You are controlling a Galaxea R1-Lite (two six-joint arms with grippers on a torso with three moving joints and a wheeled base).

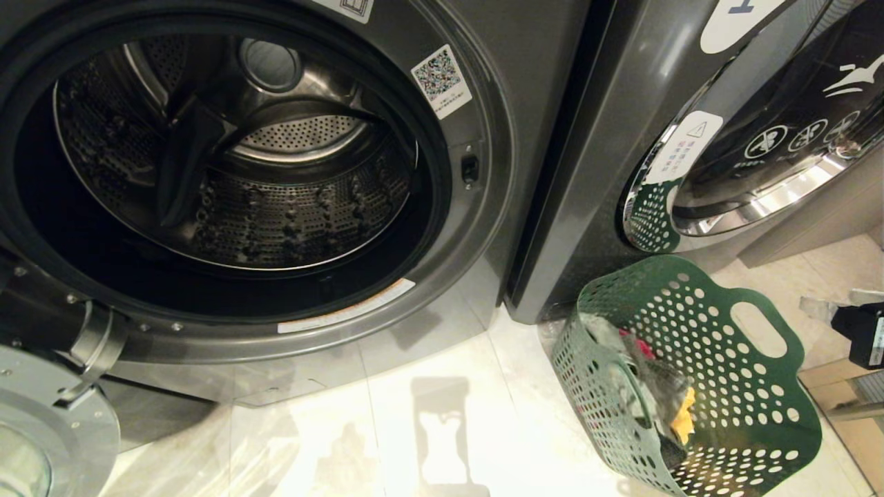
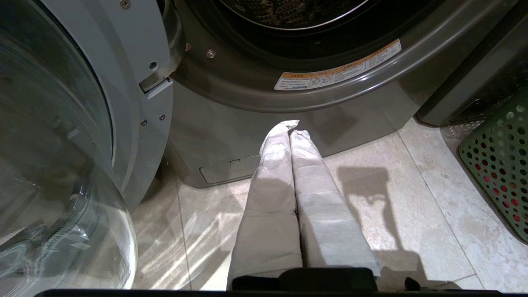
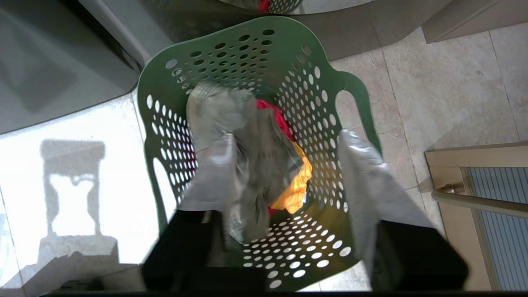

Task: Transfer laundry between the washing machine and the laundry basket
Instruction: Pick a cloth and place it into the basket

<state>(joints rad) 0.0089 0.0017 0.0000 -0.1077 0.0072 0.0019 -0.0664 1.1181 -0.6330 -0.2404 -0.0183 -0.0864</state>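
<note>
Left end effector (image 2: pixel 291 126) grey fabric-wrapped fingers; black mount

A QR code sticker (image 1: pixel 442 81) is seen on the dark grey front of the washing machine (image 1: pixel 483 228), beside the open drum; its small print cannot be read. An orange-and-white strip label (image 2: pixel 338 66) is fixed on the lower rim of the opening, its lines too small to be read. On the neighbouring machine (image 1: pixel 608 138), a white label with a warning triangle (image 1: pixel 685 143) is found at the door rim, three round white pictograms (image 1: pixel 804 136) are printed on the dark door glass, and a white label (image 1: pixel 735 21) with a cut-off blue mark is seen above.
</note>
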